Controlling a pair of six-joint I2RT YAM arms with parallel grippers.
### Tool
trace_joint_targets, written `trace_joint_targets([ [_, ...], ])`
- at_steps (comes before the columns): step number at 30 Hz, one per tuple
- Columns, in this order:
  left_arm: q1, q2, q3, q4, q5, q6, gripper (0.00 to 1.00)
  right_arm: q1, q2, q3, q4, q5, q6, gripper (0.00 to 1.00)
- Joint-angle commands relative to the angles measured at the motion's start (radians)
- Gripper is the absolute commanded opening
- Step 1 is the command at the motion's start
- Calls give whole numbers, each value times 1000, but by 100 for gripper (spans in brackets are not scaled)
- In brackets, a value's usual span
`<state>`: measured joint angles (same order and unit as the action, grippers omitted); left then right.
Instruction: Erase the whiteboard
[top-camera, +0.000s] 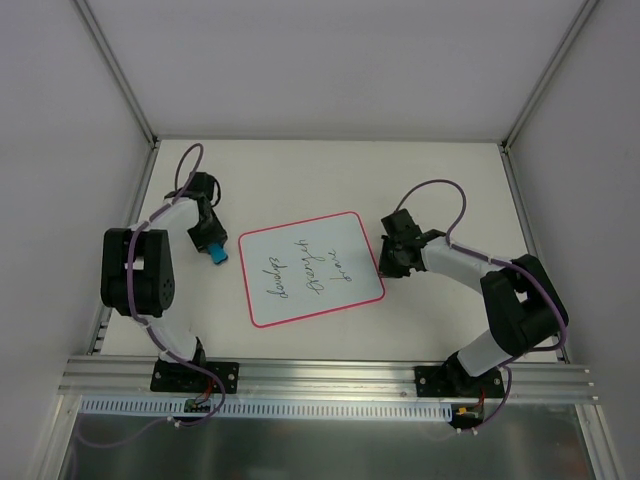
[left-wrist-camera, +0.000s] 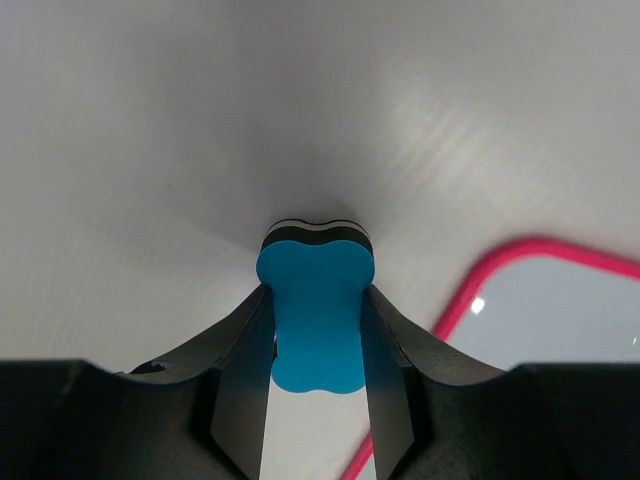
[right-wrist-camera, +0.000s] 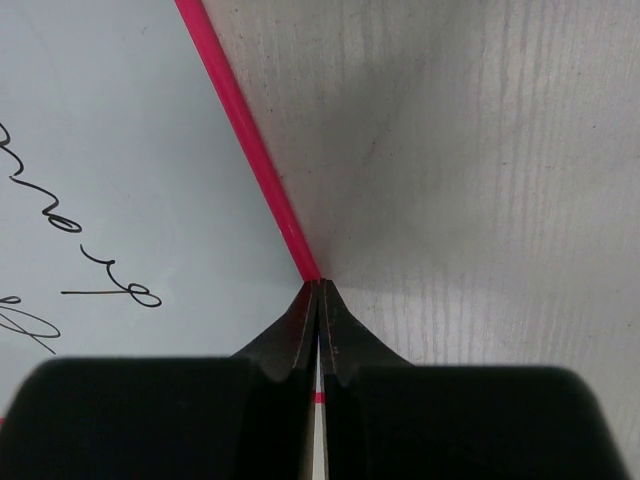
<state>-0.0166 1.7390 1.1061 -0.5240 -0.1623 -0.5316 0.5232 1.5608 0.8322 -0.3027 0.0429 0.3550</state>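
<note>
The whiteboard (top-camera: 310, 268) lies flat in the middle of the table, white with a pink border and three lines of dark handwriting. My left gripper (top-camera: 214, 248) is just left of the board's upper left corner, shut on a blue eraser (top-camera: 217, 254). In the left wrist view the eraser (left-wrist-camera: 315, 320) sits between the fingers, the gripper (left-wrist-camera: 317, 292) is low over the table, and the board's corner (left-wrist-camera: 560, 310) is to the right. My right gripper (top-camera: 386, 262) is shut, its tips (right-wrist-camera: 318, 285) resting on the pink right edge of the board (right-wrist-camera: 120, 150).
The white tabletop (top-camera: 450, 190) is enclosed by white walls at the back and sides. An aluminium rail (top-camera: 330, 375) runs along the near edge, where both arm bases are bolted.
</note>
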Motion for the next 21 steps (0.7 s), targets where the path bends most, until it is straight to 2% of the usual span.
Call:
trace_joint_targets([
  [1, -127, -105, -17, -21, 79, 84, 7, 14, 53, -24, -78, 17, -21, 0],
  [6, -318, -111, -17, -19, 121, 156, 8, 14, 54, -18, -76, 15, -33, 0],
  [10, -417, -64, -3, -16, 112, 176, 18, 12, 59, -13, -78, 12, -42, 0],
  [14, -442, -33, 17, -13, 139, 183, 30, 14, 62, -7, -78, 6, -45, 0],
  [18, -454, -33, 34, -11, 148, 200, 53, 14, 61, -7, -78, 0, -51, 0],
  [21, -460, -39, 31, -5, 155, 209, 56, 14, 61, -10, -78, -8, -54, 0],
])
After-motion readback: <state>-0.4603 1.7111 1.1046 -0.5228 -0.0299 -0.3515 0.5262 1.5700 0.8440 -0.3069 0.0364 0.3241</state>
